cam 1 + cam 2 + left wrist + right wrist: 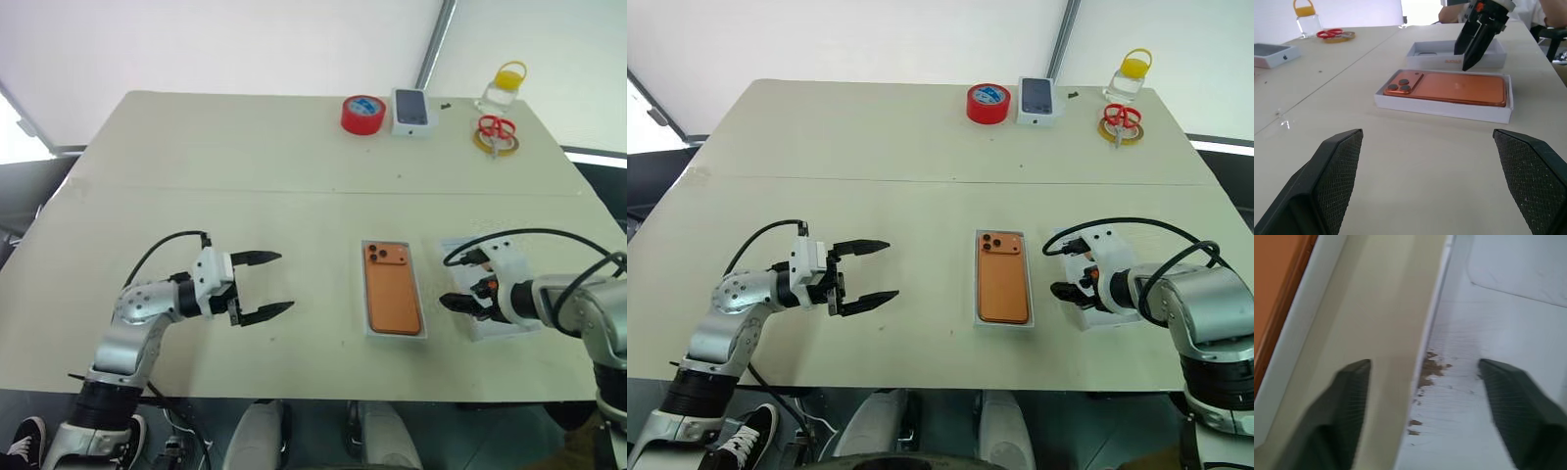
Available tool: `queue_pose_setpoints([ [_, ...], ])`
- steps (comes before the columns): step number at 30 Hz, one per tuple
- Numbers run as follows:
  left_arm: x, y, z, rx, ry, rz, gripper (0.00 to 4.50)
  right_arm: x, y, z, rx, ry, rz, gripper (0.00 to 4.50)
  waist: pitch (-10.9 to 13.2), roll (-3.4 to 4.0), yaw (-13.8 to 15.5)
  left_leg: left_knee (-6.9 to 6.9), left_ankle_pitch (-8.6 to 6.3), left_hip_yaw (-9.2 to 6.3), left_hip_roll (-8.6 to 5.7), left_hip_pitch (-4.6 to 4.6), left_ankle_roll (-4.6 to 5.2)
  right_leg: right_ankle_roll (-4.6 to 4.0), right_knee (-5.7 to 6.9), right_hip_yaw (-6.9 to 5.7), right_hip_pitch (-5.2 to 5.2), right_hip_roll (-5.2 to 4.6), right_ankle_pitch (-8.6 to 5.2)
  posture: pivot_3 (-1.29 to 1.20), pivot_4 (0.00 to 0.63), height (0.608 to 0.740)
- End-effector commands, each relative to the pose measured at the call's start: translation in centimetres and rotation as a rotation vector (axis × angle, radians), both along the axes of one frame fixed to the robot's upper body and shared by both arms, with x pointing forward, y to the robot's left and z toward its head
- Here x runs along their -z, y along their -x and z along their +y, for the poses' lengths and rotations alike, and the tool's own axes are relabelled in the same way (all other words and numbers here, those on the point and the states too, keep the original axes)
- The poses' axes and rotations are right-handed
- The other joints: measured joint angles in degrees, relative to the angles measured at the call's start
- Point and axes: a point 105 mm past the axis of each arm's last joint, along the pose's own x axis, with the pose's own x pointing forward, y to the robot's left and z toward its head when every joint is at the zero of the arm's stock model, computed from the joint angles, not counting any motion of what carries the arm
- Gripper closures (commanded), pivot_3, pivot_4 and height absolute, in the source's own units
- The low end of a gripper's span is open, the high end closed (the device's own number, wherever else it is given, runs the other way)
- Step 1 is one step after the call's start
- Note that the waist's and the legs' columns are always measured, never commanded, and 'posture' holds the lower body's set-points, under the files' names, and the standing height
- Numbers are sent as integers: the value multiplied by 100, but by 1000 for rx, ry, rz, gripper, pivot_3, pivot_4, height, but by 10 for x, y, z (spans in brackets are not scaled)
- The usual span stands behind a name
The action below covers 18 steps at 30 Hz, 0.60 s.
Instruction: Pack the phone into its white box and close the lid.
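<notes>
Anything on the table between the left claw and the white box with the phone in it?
No. Between the left claw and the white box holding the phone there is bare table, seen in both eye views.

light: bright, even daylight, strongest from pale backdrop behind the table (294,215) | shadows: soft, faint under the arms | glare: washed-out white at upper edges | blur: right wrist view smeared, soft throughout | distortion: head views bow table edges outward
</notes>
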Motion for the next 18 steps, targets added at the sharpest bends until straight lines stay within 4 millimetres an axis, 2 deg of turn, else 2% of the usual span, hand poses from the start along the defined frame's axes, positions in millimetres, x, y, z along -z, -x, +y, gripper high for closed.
queue_pose_setpoints([
  [1,-5,4,-5,-2,12,-25,0,7,3,0,1,36,31,2942,0,-1,-4,0,0,0,1,0,0,0,0,0,0,1,0,0,150,740],
  [4,-3,4,-4,-19,14,-24,0,5,-2,-4,32,58,13,4433,-4,-5,-2,1,0,0,6,3,0,0,0,-1,4,4,0,0,150,740],
  [13,-5,-5,-3,-47,1,-41,0,-6,-21,-3,122,9,-72,4477,-19,-30,-35,1,0,0,9,4,0,-1,-7,-2,7,6,1,0,150,740],
  [18,-3,-15,0,-88,0,-37,0,-49,-57,12,80,-31,-329,4477,-4,-4,-141,0,0,3,8,-7,0,-1,-5,-1,-6,7,2,0,150,740],
])
